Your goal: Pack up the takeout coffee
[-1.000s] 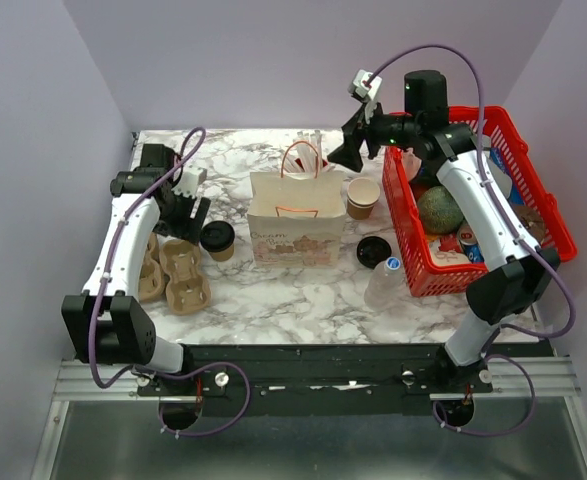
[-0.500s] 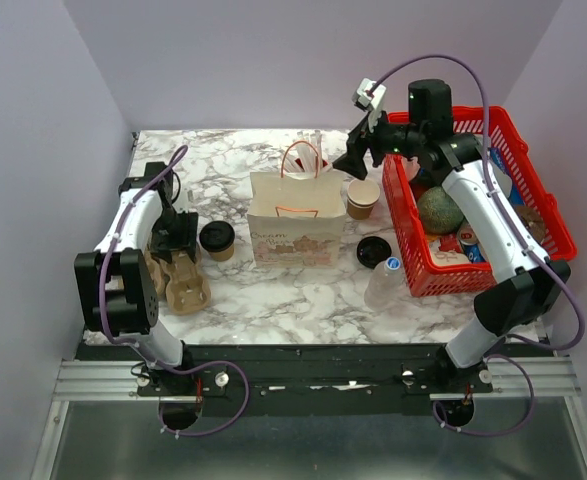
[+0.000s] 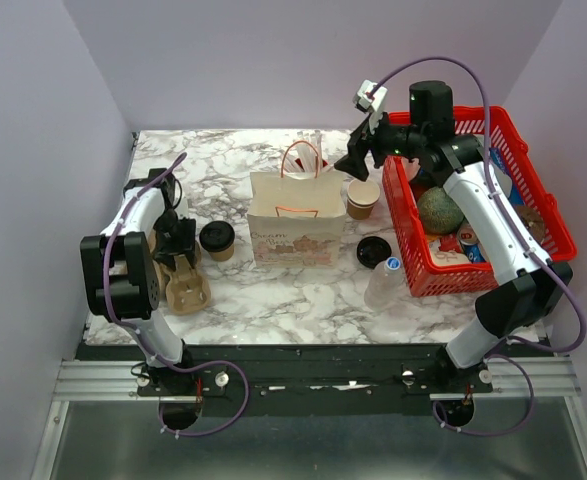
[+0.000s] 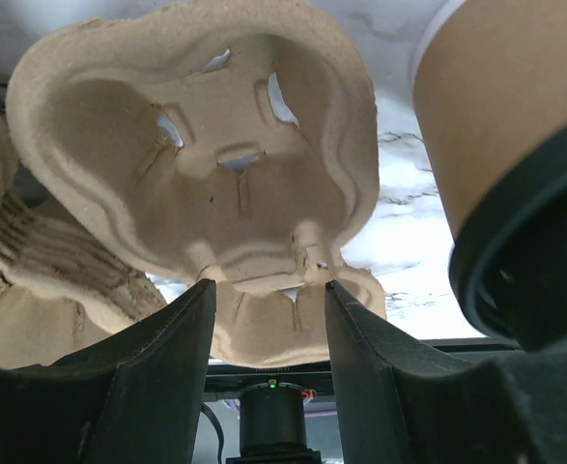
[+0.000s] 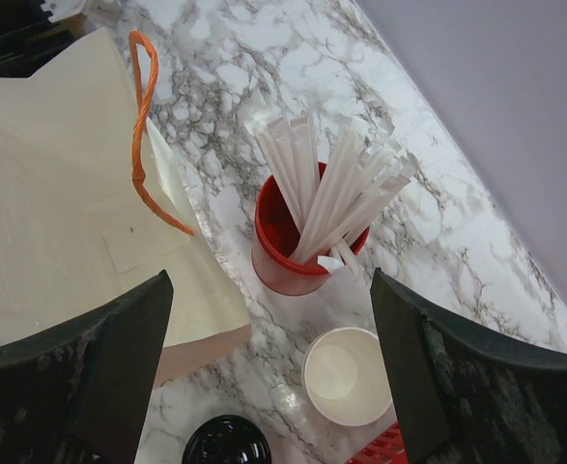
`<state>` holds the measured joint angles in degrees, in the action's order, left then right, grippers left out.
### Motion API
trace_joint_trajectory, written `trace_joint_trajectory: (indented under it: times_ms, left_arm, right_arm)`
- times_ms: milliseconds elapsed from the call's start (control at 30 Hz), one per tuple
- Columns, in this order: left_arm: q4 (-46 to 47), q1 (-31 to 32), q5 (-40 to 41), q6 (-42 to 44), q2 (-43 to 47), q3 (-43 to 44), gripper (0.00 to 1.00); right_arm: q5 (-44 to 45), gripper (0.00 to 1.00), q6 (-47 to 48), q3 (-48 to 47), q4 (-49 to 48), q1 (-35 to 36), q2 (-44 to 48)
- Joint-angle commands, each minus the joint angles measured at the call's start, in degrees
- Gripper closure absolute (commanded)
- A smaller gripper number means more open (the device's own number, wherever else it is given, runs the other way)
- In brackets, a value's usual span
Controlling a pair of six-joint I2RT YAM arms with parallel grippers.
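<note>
The takeout coffee, a tan paper cup with a black lid, stands left of the paper bag. In the left wrist view the coffee looms at the right. My left gripper is low over a pulp cup carrier, just left of the coffee. Its fingers stand partly apart, astride the middle of the carrier; left gripper. My right gripper hangs wide open and empty behind the bag; right gripper.
Below the right gripper are a red cup of straws, a lidless tan cup and a loose black lid. A water bottle lies beside the red basket of groceries. More pulp carriers are stacked at the left edge.
The left arm has folded in and brought its gripper down and nearer, onto the cup carrier, with the jaws narrowing. The right gripper shifted slightly right, then held still.
</note>
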<state>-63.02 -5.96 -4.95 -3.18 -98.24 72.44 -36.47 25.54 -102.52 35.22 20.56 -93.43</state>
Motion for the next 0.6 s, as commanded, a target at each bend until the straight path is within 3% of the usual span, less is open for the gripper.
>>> trace_joint_trajectory:
  times_ms: [0, 567]
  left_arm:
    - [0.1, -0.4, 0.5, -1.7, -1.2, -0.7, 0.42]
    - [-0.5, -0.3, 1.9, -2.2, -2.3, -1.2, 0.47]
  right_arm:
    - [0.8, 0.08, 0.5, -1.3, -0.6, 0.0, -1.1]
    - [0.9, 0.08, 0.8, -1.5, -0.6, 0.0, -1.9]
